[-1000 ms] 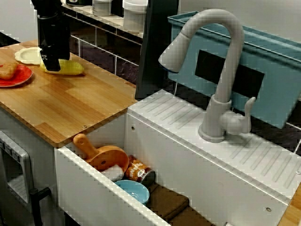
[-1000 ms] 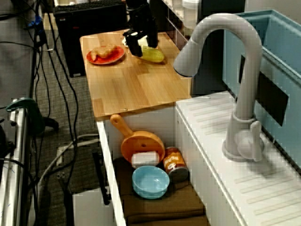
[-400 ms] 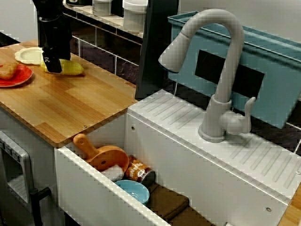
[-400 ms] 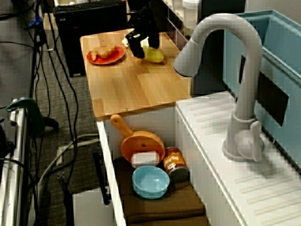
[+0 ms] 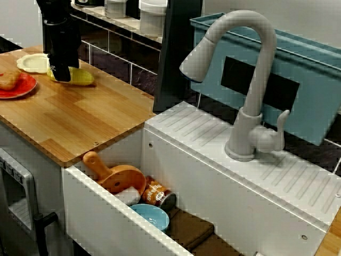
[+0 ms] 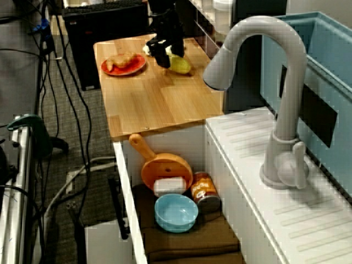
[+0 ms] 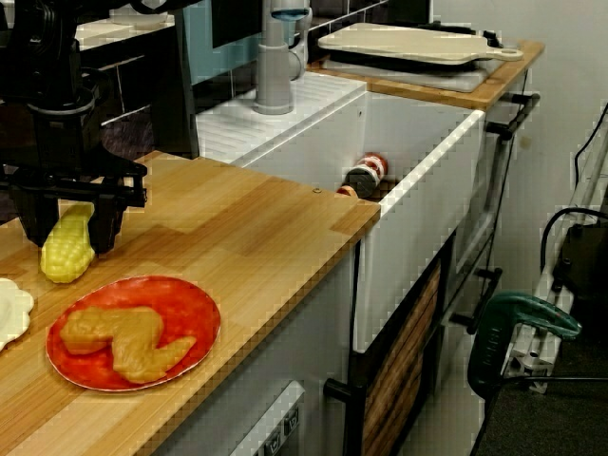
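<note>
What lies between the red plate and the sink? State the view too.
Bare wooden counter only, from red plate to sink, in the side view.

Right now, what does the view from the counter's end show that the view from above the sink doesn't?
Only the counter-end view shows the cutting board beyond the sink, and the gripper with a finger on each side of the corn. Only the view from above shows the orange pan, blue bowl and brown cloth inside the sink. Both show gripper, corn, red plate, faucet and can.
</note>
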{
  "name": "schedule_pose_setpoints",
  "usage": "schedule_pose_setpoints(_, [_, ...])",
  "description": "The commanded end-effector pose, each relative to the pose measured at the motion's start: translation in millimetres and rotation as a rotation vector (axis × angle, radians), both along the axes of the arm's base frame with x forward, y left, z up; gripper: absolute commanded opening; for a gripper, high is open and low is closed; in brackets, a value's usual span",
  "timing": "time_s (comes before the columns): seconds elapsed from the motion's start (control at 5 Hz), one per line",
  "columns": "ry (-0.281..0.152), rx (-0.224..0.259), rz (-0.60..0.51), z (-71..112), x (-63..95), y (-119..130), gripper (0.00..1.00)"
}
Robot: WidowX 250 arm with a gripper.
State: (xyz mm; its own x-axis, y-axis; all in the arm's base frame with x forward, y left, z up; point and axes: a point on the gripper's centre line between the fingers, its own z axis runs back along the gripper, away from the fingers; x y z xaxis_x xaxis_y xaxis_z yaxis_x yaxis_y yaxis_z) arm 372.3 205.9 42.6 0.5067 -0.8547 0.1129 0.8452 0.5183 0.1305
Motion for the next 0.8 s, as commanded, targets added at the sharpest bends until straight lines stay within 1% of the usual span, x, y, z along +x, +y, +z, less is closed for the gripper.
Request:
schedule_pose_setpoints(0.0, [-0.05,0.009,-0.042,33.0,-7.2,-0.9,0.0])
schedule_pose_setpoints(0.4, [-0.061,0.014,-0.074,39.5,-12.5,-12.8,0.0])
schedule_pose_setpoints(0.6, [-0.059,0.015,-0.084,40.6,-14.5,-19.4,0.0])
